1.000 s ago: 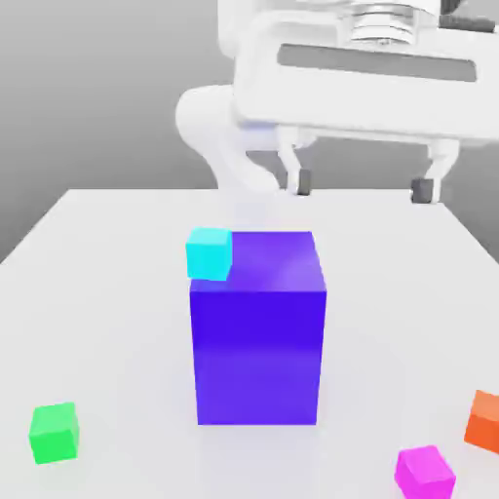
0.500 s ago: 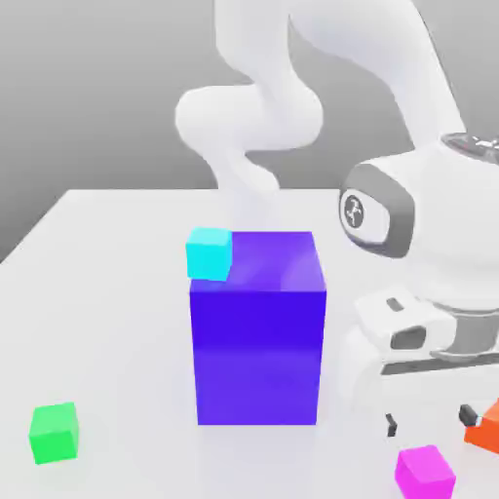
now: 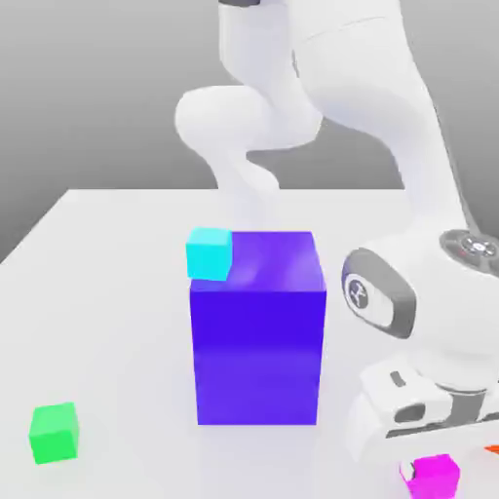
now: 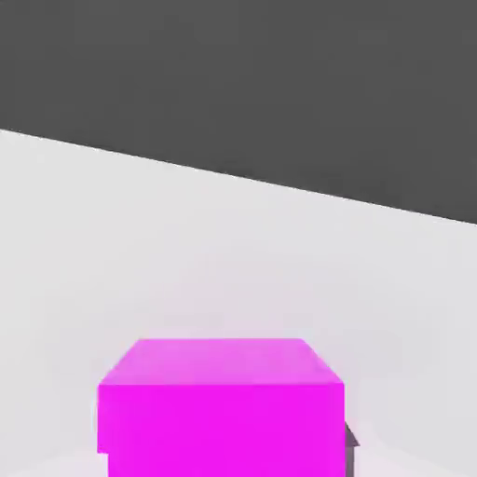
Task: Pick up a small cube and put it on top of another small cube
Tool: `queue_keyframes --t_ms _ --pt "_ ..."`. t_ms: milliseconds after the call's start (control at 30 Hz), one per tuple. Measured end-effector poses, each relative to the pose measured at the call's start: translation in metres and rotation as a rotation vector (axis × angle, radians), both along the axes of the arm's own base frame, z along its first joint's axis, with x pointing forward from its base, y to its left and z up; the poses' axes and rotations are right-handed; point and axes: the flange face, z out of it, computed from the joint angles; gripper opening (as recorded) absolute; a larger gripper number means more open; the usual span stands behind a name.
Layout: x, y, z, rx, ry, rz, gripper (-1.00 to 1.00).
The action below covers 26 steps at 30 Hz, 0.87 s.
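Magenta-pink small cube (image 3: 432, 476): on the counter (image 3: 117, 292) at the exterior view's lower right, directly under the arm's hand, jaws clenched on it. Beside it: big blue-purple block (image 3: 258, 336), cyan small cube (image 3: 209, 253) at its upper corner. Green small cube (image 3: 53, 432): well apart.

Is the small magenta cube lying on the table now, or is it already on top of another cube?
On the table. The magenta cube rests on the white table, under the robot's hand, not on another cube.
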Motion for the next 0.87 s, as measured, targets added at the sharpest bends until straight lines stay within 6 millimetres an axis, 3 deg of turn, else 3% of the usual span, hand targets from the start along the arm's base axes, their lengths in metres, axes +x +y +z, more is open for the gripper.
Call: queue_keyframes --t_ms 67,200,300,467,600,667,733,767,867 --pt "0.010 -0.037 0.010 -0.013 0.004 -0.074 -1.00" --pt "0.025 -0.136 0.019 -0.035 0.011 -0.275 -1.00" --pt "0.023 -0.212 0.027 -0.042 0.015 -0.429 -1.00" --pt "-0.004 -0.337 0.044 -0.034 0.014 -0.704 -1.00" --pt "-0.052 -0.436 0.056 -0.008 0.004 -0.946 -1.00" --pt "-0.062 -0.454 0.040 -0.001 0.002 -0.992 -1.00" --pt "-0.065 -0.458 0.015 0.000 0.001 -1.004 -1.00" --pt "-0.066 -0.459 0.004 0.000 0.001 -1.007 1.00" --pt "-0.066 -0.459 0.004 0.000 0.001 -1.007 1.00"
